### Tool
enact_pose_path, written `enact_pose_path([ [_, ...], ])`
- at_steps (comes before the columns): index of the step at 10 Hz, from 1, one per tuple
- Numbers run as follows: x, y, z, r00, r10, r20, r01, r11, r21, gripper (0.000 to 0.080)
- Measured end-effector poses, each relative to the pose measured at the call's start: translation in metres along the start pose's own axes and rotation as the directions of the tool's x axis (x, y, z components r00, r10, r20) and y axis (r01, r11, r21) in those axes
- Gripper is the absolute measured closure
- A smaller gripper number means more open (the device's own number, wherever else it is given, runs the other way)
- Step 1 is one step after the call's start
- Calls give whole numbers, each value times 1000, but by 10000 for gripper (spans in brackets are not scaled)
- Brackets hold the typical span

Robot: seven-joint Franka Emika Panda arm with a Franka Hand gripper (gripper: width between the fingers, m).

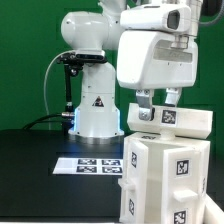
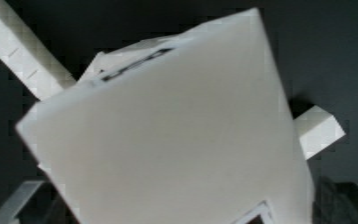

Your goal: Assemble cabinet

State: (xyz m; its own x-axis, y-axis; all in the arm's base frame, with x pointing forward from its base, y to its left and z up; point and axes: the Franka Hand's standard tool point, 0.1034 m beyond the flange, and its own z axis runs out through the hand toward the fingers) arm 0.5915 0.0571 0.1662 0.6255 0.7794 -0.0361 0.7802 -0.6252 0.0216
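The cabinet (image 1: 160, 170) is a white box with black-and-white marker tags, standing at the exterior view's lower right. A flat white panel (image 1: 172, 120) with tags lies on top of it. My gripper (image 1: 158, 103) hangs straight above that panel, its two fingers spread apart, with part of the panel between them. In the wrist view the flat white panel (image 2: 167, 140) fills most of the picture, very close, with a marker tag at its edge. My fingers show there in the bottom corners.
The robot base (image 1: 95, 105) stands behind, in the exterior view's middle. The marker board (image 1: 92, 163) lies flat on the black table to the cabinet's left in that view. White bars (image 2: 25, 50) show beyond the panel in the wrist view.
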Motion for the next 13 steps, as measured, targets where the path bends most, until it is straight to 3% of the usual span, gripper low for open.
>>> enact_pose_path([
  [5, 3, -3, -3, 999, 33, 5, -33, 999, 7, 151],
  [7, 10, -9, -12, 995, 95, -10, -95, 996, 4, 151],
  [9, 15, -14, -18, 994, 107, 0, -107, 994, 17, 151],
  [11, 17, -16, -35, 986, 164, -23, -164, 986, 15, 151],
  [13, 16, -16, -39, 986, 166, -28, -166, 986, 15, 151],
])
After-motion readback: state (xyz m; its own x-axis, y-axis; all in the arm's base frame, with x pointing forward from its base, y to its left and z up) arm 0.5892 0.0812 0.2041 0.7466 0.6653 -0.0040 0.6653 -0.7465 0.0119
